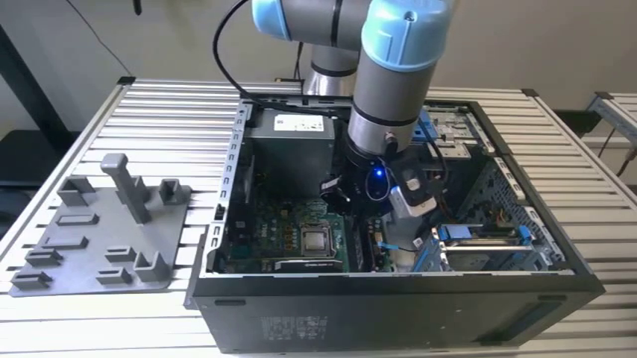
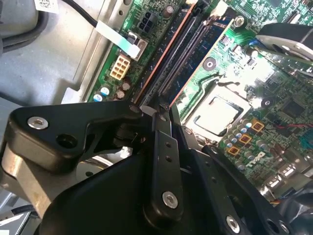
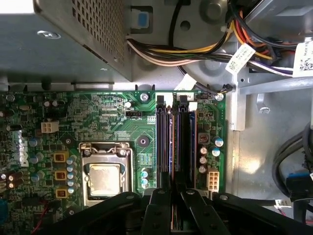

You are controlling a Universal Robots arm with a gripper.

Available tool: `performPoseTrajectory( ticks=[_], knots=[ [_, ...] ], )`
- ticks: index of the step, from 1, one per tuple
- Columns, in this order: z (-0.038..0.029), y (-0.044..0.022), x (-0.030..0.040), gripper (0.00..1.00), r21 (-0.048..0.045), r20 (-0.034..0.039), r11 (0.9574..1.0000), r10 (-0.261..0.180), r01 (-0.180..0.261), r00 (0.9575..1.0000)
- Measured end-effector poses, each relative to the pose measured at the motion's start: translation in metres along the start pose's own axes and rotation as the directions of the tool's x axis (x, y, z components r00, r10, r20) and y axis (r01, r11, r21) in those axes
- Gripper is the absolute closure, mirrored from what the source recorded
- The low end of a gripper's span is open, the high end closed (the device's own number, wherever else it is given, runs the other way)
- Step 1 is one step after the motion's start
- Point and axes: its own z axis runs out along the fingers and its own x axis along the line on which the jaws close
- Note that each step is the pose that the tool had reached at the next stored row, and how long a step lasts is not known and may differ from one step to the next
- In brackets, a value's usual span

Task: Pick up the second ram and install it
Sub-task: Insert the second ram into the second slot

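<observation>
Arm (image 1: 393,89): grey with blue joints, coming down from the top centre of the exterior view, wrist sunk into the open computer case (image 1: 398,313).

Case: black tower lying on its side on a slatted metal table (image 1: 169,104), filling the middle and lower right of the exterior view.

Gripper (image 3: 174,193): black linkage fingers, drawn almost together, with just a narrow slit between the tips. It sits low over the memory slots, in both wrist views (image 2: 149,108).

Second ram (image 3: 172,147): seen edge-on as a thin strip with a coppery edge, running from between the fingertips along the line of the slots. The second wrist view shows the same long edge (image 2: 163,58). The fingers are clamped on its near end (whether it is fully seated in the slot I cannot tell).

Neighbouring slot: holds a blue stick (image 2: 198,46), just beside the gripped strip and parallel to it.

Motherboard (image 3: 112,117): green, lying flat on the case floor.

Processor socket (image 3: 105,178): silver square in a metal frame, near the slots but apart from them. It also shows in the second wrist view (image 2: 220,115).

Power supply (image 3: 73,34): grey perforated box at the edge of the board, with a bundle of coloured cables (image 3: 195,49) leading off it.

Grey plate (image 1: 89,224): plastic fixture with upright posts, on the table at the exterior view's left, outside the case and well apart from the gripper.
</observation>
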Motion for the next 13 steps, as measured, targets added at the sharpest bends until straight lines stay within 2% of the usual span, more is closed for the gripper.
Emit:
performPoseTrajectory(
  ticks=[6,13],
  knots=[
    [0.0014,0.0,0.0002,0.86,-0.0017,0.0,1.0,-0.005,0.005,1.0],
    [0.0025,0.002,0.0003,0.86,-0.002,0.0004,0.9995,-0.031,0.031,0.9995]
  ],
)
